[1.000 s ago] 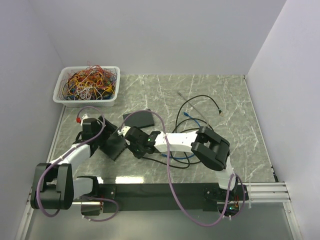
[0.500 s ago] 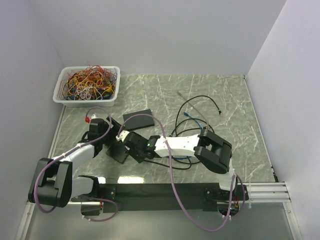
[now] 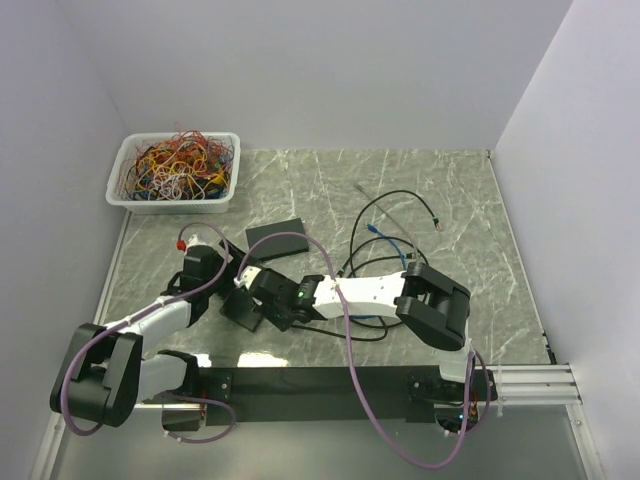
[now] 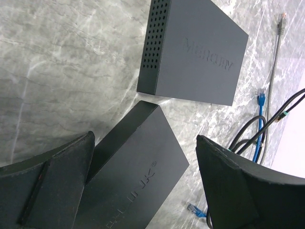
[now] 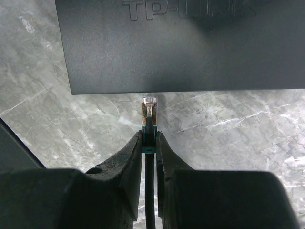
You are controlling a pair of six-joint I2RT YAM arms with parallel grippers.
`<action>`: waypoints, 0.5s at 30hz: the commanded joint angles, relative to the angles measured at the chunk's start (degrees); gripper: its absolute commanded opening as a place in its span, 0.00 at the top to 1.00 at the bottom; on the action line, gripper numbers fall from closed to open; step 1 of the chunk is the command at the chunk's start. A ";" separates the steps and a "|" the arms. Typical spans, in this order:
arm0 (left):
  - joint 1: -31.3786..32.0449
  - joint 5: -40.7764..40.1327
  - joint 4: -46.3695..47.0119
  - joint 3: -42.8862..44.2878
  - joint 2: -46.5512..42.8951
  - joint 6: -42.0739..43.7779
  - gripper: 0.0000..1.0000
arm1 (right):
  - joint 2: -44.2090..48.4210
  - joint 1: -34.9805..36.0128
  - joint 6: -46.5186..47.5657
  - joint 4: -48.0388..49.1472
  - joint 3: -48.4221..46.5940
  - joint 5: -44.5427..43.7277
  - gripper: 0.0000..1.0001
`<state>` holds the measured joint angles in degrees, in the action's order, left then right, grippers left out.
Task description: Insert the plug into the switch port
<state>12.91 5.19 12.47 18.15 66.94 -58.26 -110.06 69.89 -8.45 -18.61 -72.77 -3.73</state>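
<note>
The black TP-LINK switch (image 3: 243, 308) lies flat on the marble table near the left front. My left gripper (image 4: 144, 138) is open and straddles it; the left finger (image 4: 57, 176) is against its side, and the right finger (image 4: 238, 186) stands apart from it. My right gripper (image 5: 150, 136) is shut on the plug (image 5: 149, 107), a clear-tipped connector with a teal boot on a black cable. The plug tip sits just short of the switch's edge (image 5: 181, 47), pointing at it. No port shows on that edge. In the top view my right gripper (image 3: 262, 300) is right beside the switch.
A second black box marked Mercury (image 4: 200, 57) lies just beyond the switch, also in the top view (image 3: 280, 238). Loose black, blue and grey cables (image 3: 400, 230) lie to the right. A white bin of tangled wires (image 3: 175, 168) stands at the back left.
Both grippers and the switch have shifted a little toward the near edge. My right gripper has closed in on the switch with the plug.
</note>
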 commanded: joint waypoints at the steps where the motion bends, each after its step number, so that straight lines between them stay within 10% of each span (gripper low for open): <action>1: 0.80 0.61 0.36 -1.19 -0.05 -0.71 0.06 | 1.25 0.42 -0.61 -0.72 -2.72 -1.20 1.00; 15: 0.80 1.49 5.20 -4.79 -0.32 -2.65 0.06 | -0.42 0.95 -0.69 -1.60 -3.96 -1.02 1.00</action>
<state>13.21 5.17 18.09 14.92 66.26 -59.70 -110.06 70.17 -8.49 -20.38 -74.28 -3.88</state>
